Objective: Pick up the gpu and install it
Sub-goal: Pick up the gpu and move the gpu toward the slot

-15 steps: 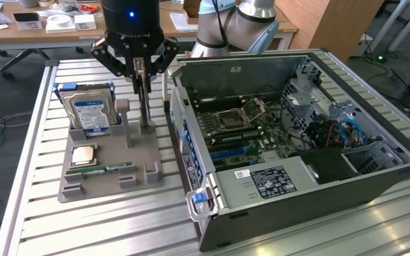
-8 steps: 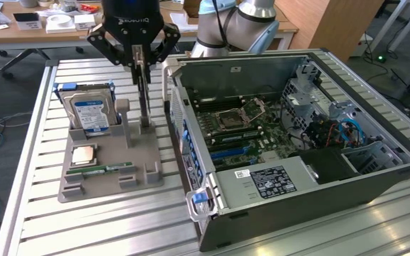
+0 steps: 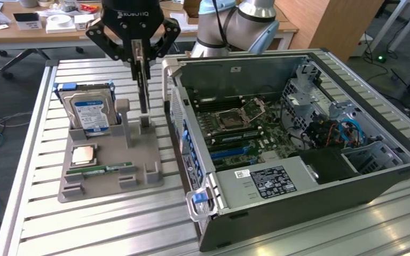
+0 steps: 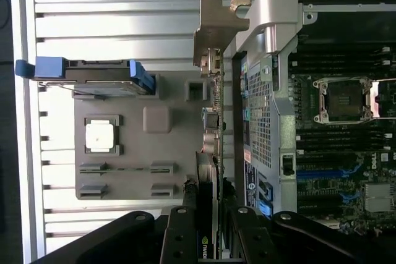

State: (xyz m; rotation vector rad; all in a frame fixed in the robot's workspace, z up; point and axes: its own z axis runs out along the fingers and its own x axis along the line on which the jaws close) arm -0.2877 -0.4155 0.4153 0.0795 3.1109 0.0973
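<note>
One hand (image 3: 142, 53) clamped on the gpu (image 3: 143, 88), perhaps clear of its stand (image 3: 112, 178), slatted table (image 3: 84, 229), office desks (image 3: 20, 36)

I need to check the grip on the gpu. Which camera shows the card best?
The wrist view: the gpu runs edge-on from the gripper out to its metal bracket. The exterior view shows it as a thin dark strip hanging below the gripper.

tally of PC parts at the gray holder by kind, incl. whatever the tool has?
hard drive: 1
CPU: 1
memory stick: 1
gpu, gripped by the tool: 1
Total: 4
</note>
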